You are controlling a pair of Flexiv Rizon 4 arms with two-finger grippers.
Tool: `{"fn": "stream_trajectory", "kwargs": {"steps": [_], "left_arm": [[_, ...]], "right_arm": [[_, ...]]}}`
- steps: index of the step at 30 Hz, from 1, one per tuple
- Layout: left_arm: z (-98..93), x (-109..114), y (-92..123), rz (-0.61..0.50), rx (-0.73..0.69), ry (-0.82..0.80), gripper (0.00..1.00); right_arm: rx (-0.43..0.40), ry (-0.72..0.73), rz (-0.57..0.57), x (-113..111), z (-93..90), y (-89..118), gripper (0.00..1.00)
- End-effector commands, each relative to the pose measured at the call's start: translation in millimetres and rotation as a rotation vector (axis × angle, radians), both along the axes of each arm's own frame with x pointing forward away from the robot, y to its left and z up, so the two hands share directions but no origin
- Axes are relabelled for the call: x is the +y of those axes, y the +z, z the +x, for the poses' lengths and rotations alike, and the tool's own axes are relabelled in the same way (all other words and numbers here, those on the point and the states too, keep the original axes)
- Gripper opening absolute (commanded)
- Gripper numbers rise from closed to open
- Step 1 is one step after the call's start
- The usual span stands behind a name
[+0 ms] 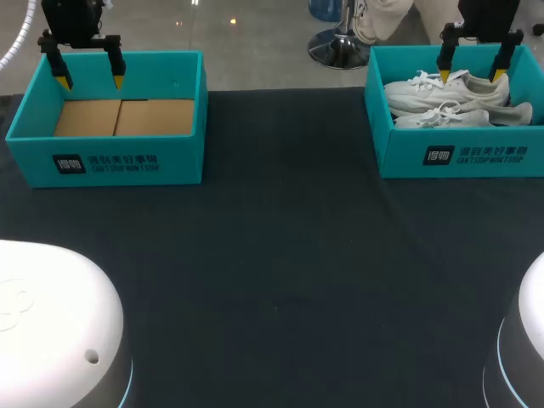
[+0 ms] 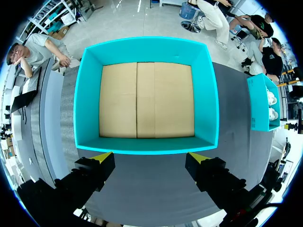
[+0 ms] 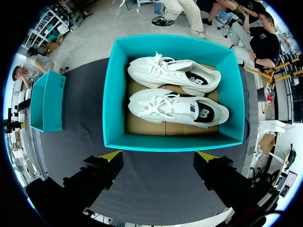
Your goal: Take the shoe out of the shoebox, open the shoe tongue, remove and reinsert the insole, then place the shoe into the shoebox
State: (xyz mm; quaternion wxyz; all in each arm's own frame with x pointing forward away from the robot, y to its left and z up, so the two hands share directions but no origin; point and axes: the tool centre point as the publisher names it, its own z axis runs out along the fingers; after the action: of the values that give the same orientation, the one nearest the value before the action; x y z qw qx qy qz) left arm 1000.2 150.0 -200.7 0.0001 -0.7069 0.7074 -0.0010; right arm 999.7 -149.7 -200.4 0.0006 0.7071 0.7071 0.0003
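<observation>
Hovering released: left hand (image 1: 91, 82) over the dark-lettered left shoebox (image 1: 106, 161), right hand (image 1: 469, 76) over the shoes (image 1: 446, 89).

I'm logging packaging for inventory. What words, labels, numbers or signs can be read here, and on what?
Left teal cardboard shoebox, front wall: dark square mark and two rows of print, too small to read.
Right teal cardboard shoebox, front wall: the same layout, too small to read.
White lace-up shoes, sides: dark emblem, too blurred to read.
No readable numbers or signs.
</observation>
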Motion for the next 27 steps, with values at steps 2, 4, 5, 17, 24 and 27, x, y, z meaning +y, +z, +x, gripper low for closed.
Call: {"fn": "stream_trajectory", "kwargs": {"steps": [2, 4, 5, 17, 24, 27], "left_arm": [[-0.1, -0.1, 0.3, 0.001, 0.001, 0.0, 1.0], [-0.1, -0.1, 0.3, 0.001, 0.001, 0.0, 1.0], [-0.1, -0.1, 0.3, 0.001, 0.001, 0.0, 1.0], [-0.1, -0.1, 0.3, 0.001, 0.001, 0.0, 1.0], [-0.1, -0.1, 0.3, 0.001, 0.001, 0.0, 1.0], [-0.1, -0.1, 0.3, 0.001, 0.001, 0.0, 1.0]], "right_arm": [[0.0, 0.0, 0.0, -0.1, 0.0, 0.1, 1.0], [0.0, 0.0, 0.0, -0.1, 0.0, 0.1, 1.0], [0.0, 0.0, 0.0, -0.1, 0.0, 0.1, 1.0], [0.0, 0.0, 0.0, -0.1, 0.0, 0.1, 1.0], [0.0, 0.0, 0.0, -0.1, 0.0, 0.1, 1.0], [0.0, 0.0, 0.0, -0.1, 0.0, 0.1, 1.0]]}}
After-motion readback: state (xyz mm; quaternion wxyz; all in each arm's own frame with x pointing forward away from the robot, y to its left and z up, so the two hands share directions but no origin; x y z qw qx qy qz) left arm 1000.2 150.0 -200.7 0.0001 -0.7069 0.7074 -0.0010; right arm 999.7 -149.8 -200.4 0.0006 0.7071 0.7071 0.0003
